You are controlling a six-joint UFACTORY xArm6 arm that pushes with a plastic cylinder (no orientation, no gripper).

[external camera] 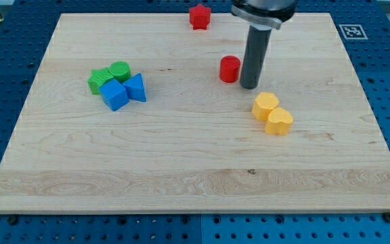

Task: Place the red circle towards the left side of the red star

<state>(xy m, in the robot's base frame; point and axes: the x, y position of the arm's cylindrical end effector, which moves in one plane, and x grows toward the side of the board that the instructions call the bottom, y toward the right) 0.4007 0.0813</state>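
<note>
— Where's the red circle (230, 69)?
— Upper centre of the tabletop (181, 169), below and right of the red star (200, 17) (top edge).
— The end effector?
— A jawless rod; my tip (249, 87) stands just right of the circle, contact unclear.

looks like a robotics lab setup: wooden board (195, 169) sitting on a blue perforated bench (384, 41), fiducial marker (351, 31) in the corner.
</note>
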